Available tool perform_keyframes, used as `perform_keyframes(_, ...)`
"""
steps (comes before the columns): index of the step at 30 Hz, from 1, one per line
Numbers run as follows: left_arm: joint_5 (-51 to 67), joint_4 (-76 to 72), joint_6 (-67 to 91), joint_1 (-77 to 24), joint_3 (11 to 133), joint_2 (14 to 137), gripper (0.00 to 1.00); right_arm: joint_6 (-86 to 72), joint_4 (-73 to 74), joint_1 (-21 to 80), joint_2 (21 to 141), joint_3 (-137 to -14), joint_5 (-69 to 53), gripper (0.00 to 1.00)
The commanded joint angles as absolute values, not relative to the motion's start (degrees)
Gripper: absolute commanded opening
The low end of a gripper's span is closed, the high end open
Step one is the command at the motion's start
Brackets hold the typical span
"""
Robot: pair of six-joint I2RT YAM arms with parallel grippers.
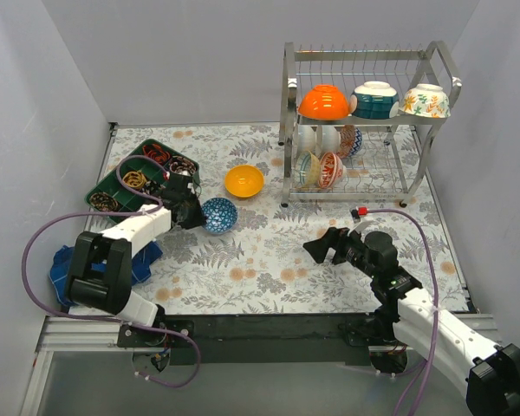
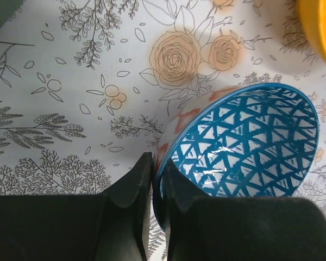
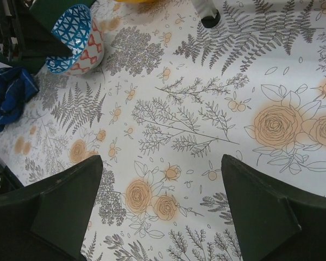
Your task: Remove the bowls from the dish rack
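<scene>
Over on the left of the floral-printed table (image 1: 269, 260), the left gripper (image 2: 156, 163) is pinched tight on the rim of a small blue ceramic bowl with a triangle pattern inside (image 2: 244, 141). The bowl is roughly upright just near of a plain yellow ceramic bowl (image 1: 243, 180), which sits upright. The right gripper (image 3: 162, 163) hangs over bare cloth at the near right, jaws spread wide with nothing between them. At the far right, the tall chrome wire dish rack (image 1: 288, 104) carries an upturned orange bowl (image 1: 323, 102), a teal bowl (image 1: 374, 100) and a floral bowl (image 1: 425, 101) on top, and more patterned bowls (image 1: 325, 165) stand on edge below.
</scene>
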State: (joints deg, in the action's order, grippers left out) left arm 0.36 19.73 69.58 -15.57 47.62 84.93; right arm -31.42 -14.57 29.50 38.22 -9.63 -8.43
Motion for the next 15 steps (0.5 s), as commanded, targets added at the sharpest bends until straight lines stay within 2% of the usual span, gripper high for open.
perform_keyframes(1,5.5,17.9,67.2,-14.3,49.7,85.9,0.04,-29.0,-14.1,29.4,37.3,-13.0,-6.2,0.99)
perform_keyframes(5,6.8,17.8,66.9,-13.7,49.7,87.3,0.12,-28.0,-13.5,29.4,37.7,-13.8,-5.4,0.99)
perform_keyframes(8,6.9,18.0,66.7,-13.5,49.7,85.7,0.32,-27.4,-12.8,29.4,38.4,-14.5,-4.5,0.99)
perform_keyframes(9,6.6,18.1,66.5,-13.5,49.7,84.9,0.45,-27.3,-12.6,29.4,38.7,-14.8,-4.3,0.99)
perform_keyframes(12,4.8,18.8,66.4,-13.5,49.3,80.9,0.63,-26.4,-11.3,29.4,39.1,-16.2,-3.1,0.99)
perform_keyframes(13,4.3,19.2,66.4,-13.5,49.3,79.7,0.74,-26.1,-10.5,29.4,39.2,-16.7,-2.7,0.99)
perform_keyframes(15,2.6,20.5,66.1,-13.5,49.3,76.1,0.84,-25.0,-9.6,29.4,39.9,-18.5,-1.1,0.99)
